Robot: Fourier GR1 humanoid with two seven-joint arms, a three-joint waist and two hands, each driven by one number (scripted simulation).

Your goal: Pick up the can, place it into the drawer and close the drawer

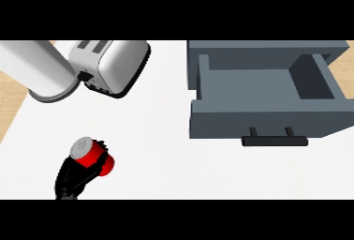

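The red can (95, 161) with a silver top is held tilted over the white counter (173, 154) at the lower left. My left hand (72, 177) comes in from the lower edge and is curled round the can, hiding part of its side. The grey drawer (266, 119) stands pulled open at the upper right, its inside bare, with a black handle (274, 140) on its front. The drawer is well to the right of the can. My right hand does not show.
A silver toaster (114, 65) stands at the back left. A large pale grey cylinder (34, 70) slants across the upper left corner in front of it. A strip of wooden floor (8, 117) shows past the counter's left edge.
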